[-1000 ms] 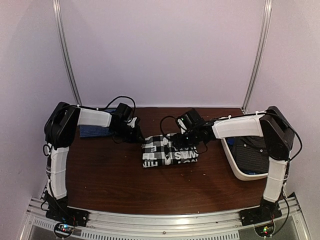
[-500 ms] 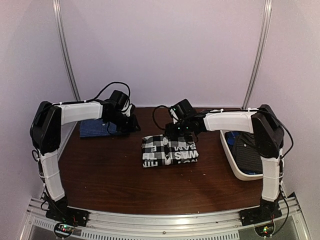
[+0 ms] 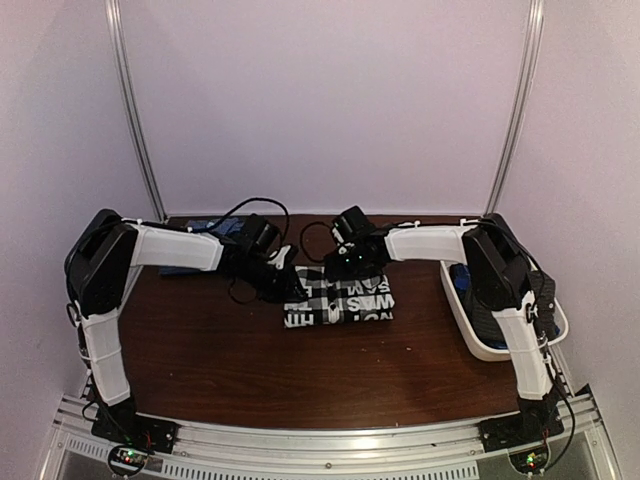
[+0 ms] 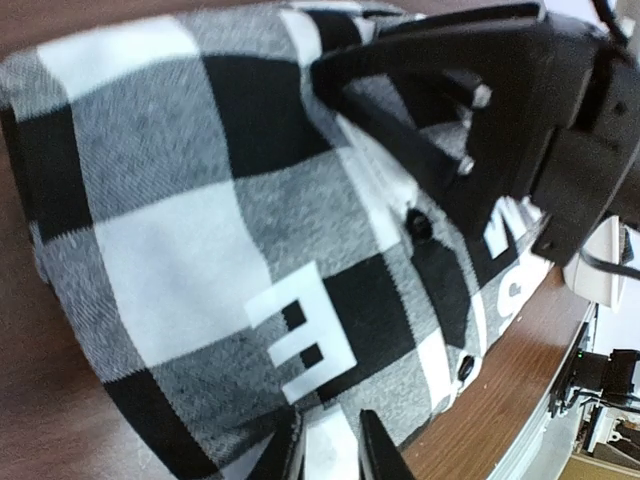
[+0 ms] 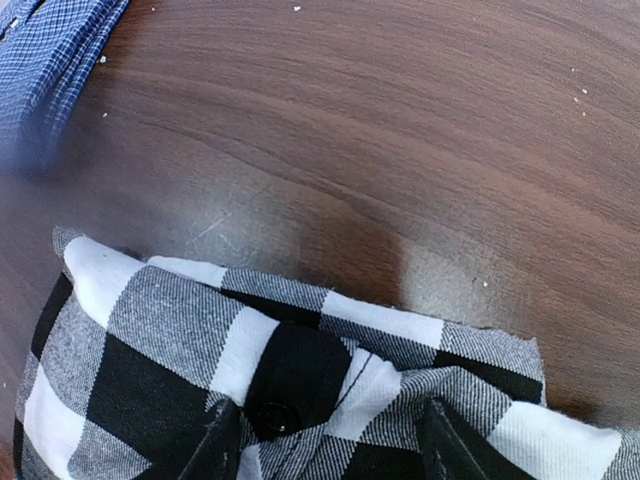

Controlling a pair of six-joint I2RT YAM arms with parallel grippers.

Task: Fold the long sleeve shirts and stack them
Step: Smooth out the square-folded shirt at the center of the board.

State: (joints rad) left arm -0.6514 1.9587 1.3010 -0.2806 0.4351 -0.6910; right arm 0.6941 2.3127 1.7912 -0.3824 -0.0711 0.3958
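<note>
Your left arm (image 3: 175,247) goes up from its base to a high elbow at the left desk (image 3: 250,370) edge. Its white forearm then runs right, and the wrist bends down to the left end of the checked shirt (image 3: 340,300). The left tool (image 4: 330,425) is narrow, fingers close together, with a strip of white cloth nipped between them at the shirt's edge.

Your right arm (image 3: 430,240) mirrors it. The upper link rises past the basket (image 3: 495,352) to a high elbow on the right, the forearm runs left, and the wrist dips onto the shirt's far edge. The right tool (image 5: 328,410) is wide. Its fingers are well apart and astride the far folded edge, with a black button (image 5: 270,415) between them. The cloth lies loose there, with no pinch that you can see. In the left wrist view the right tool's black body sits on top of the shirt, touching it.

The checked shirt is folded into a compact rectangle at mid-desk, between the two tools, with white printed letters (image 4: 300,335) on top. The blue shirt (image 5: 45,60) lies flat at the far left of the desk behind the left forearm, apart from the checked one. The basket sits at the right desk edge with dark cloth (image 3: 480,318) inside; you can't tell more about that cloth.
</note>
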